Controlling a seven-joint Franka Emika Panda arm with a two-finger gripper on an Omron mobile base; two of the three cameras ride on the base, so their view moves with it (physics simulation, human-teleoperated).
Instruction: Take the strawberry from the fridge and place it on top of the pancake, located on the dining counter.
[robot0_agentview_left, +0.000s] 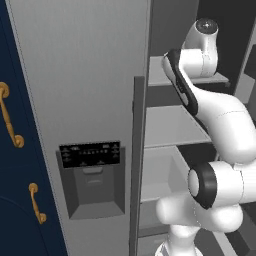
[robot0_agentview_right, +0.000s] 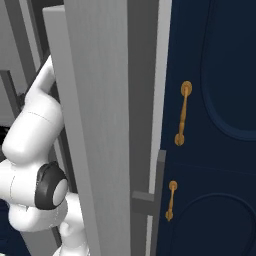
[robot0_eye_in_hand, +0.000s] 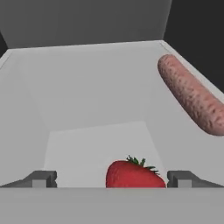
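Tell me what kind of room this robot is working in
Most likely a kitchen: a tall grey side-by-side fridge with a black-panelled dispenser, navy cabinets with gold handles, and a small red strawberry beside a reddish-brown sausage.

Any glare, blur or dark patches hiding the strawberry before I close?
Hand view: even, flat light, no glare or blur; strawberry sharp between the open jaws, its lower part hidden behind the grey gripper base. Left base view: fridge door evenly lit, interior beyond the shelves dark. Right base view: door blocks the interior.
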